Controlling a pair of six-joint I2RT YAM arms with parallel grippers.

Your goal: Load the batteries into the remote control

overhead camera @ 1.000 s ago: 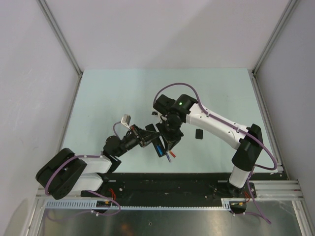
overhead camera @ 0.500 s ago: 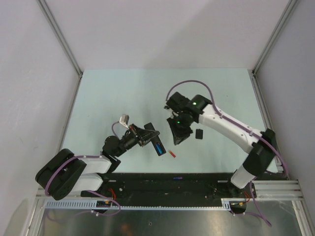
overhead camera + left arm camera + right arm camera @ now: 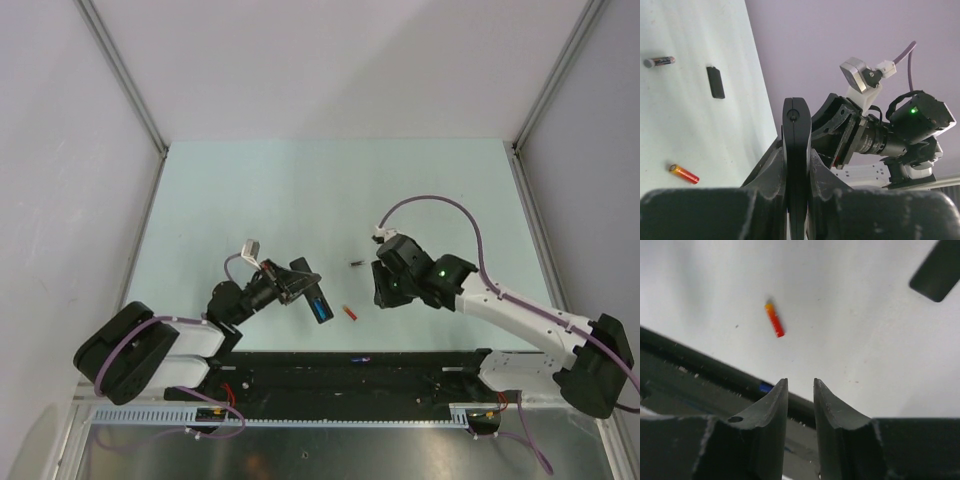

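Note:
My left gripper (image 3: 300, 285) is shut on the black remote control (image 3: 312, 292) and holds it tilted above the table. A bright blue battery (image 3: 320, 306) shows in the remote. In the left wrist view the remote (image 3: 796, 120) stands edge-on between the fingers (image 3: 775, 165). A red-orange battery (image 3: 348, 313) lies on the table just right of the remote; it also shows in the right wrist view (image 3: 774, 319). A silvery battery (image 3: 356, 264) lies farther back. My right gripper (image 3: 800, 382) is slightly open and empty, right of the red-orange battery.
A small black flat cover (image 3: 939, 270) lies on the table by the right arm; it also shows in the left wrist view (image 3: 716, 81). Another blue battery (image 3: 360, 357) sits in the black rail (image 3: 300, 375) at the table's near edge.
My right arm has pulled away from the remote, to the right and toward the near edge. The red-orange battery still lies on the table. The left gripper has barely moved.

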